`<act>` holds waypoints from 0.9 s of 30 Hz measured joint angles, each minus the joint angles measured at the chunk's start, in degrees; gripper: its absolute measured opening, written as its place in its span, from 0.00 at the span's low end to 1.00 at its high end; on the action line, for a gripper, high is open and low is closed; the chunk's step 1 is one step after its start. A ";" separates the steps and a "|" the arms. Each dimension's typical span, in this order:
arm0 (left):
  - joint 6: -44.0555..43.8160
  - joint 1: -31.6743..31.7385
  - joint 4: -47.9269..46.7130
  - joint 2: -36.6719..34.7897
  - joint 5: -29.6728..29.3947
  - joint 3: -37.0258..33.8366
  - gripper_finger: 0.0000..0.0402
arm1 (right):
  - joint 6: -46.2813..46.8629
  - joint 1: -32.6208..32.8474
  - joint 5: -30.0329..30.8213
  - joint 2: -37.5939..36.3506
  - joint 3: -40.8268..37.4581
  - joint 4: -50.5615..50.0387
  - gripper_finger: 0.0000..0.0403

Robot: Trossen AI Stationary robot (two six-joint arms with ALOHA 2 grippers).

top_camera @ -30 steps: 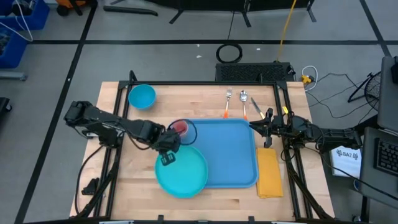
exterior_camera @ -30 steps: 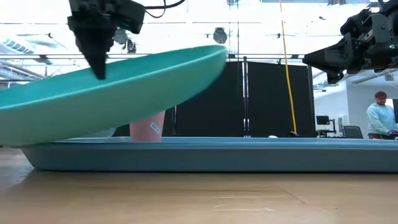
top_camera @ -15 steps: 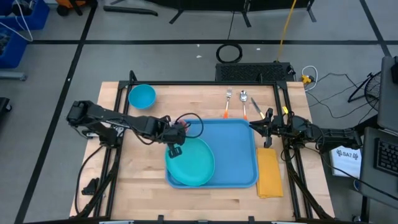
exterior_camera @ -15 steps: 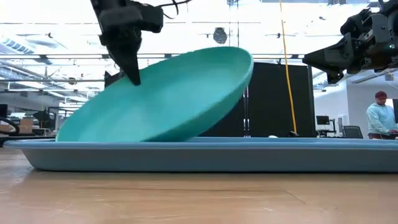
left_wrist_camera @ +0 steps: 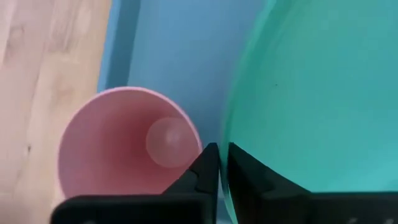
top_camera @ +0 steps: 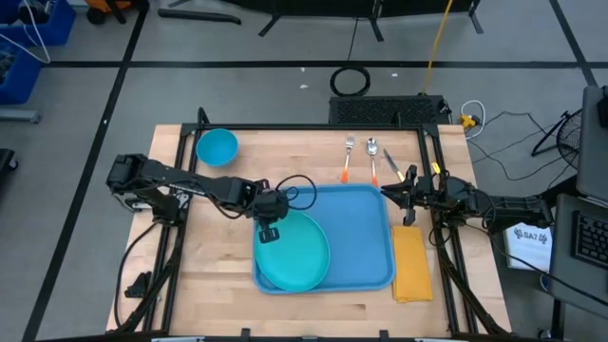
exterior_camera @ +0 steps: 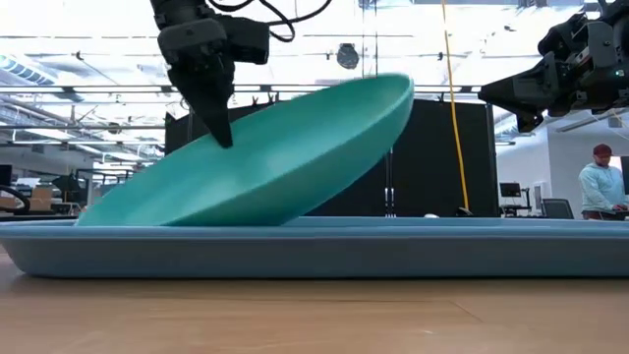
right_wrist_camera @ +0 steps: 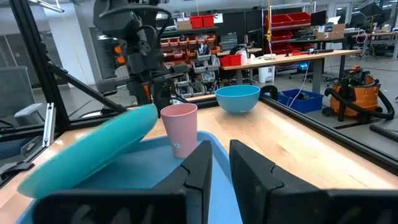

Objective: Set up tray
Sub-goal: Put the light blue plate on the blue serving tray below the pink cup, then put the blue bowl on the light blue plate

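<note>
The left hand [exterior_camera: 218, 128] pinches the rim of the round turquoise plate [top_camera: 293, 251], with its two fingers close together on the plate's edge. It holds the plate tipped: one side rests low on the tray [top_camera: 366, 233] and the other side is up in the air. I think the plate is held this way so it can be laid down flat on the tray, and that part looks almost done. A pink cup [left_wrist_camera: 124, 146] stands upright on the tray, just beside the plate and close to the tray's rim at the back left corner, so the plate has to go down without bumping it. The right hand [top_camera: 387, 193] waits above the tray's far right corner, near the yellow napkin [top_camera: 412, 264], and holds nothing; its fingers are only a little way apart. A fork [top_camera: 348, 158] and a spoon [top_camera: 373, 157] lie on the tabletop [top_camera: 218, 285] just behind the tray, and a blue bowl [top_camera: 217, 147] sits well apart near the back left corner, so I think they are not set up yet. The tray lies flat in the middle of the tabletop. It is big, blue and smooth, with round corners and a low raised rim all the way around.
</note>
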 joint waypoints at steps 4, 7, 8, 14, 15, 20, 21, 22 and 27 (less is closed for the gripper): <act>-0.05 0.09 0.11 0.11 -0.48 -0.09 0.14 | 0.00 0.02 0.00 0.00 0.00 0.03 0.12; -0.13 0.07 0.41 0.12 -0.36 -0.09 0.16 | 0.02 0.00 0.00 0.00 0.00 0.04 0.12; -0.11 0.02 0.35 0.12 -0.42 -0.09 0.16 | 0.00 0.00 0.00 0.00 0.00 0.04 0.12; -0.23 0.09 1.26 0.10 -0.42 -0.09 0.16 | 0.01 0.01 0.00 0.00 0.00 0.03 0.12; -0.24 0.07 1.64 0.10 -0.42 -0.09 0.16 | 0.01 0.01 0.00 0.00 0.00 0.03 0.12; 1.57 0.07 2.16 -0.25 -0.56 -0.09 0.16 | 0.01 0.02 0.00 0.00 0.00 0.04 0.12; 1.86 0.07 2.00 -0.75 -1.37 -0.09 0.16 | 0.02 0.02 0.00 0.00 0.00 0.02 0.12; 1.90 0.04 2.02 -1.37 -2.70 -0.08 0.17 | 0.00 0.02 0.00 0.00 0.00 0.02 0.12; -1.17 0.45 -1.46 -7.59 -10.93 0.23 0.17 | 0.00 0.00 0.00 0.00 0.00 0.06 0.12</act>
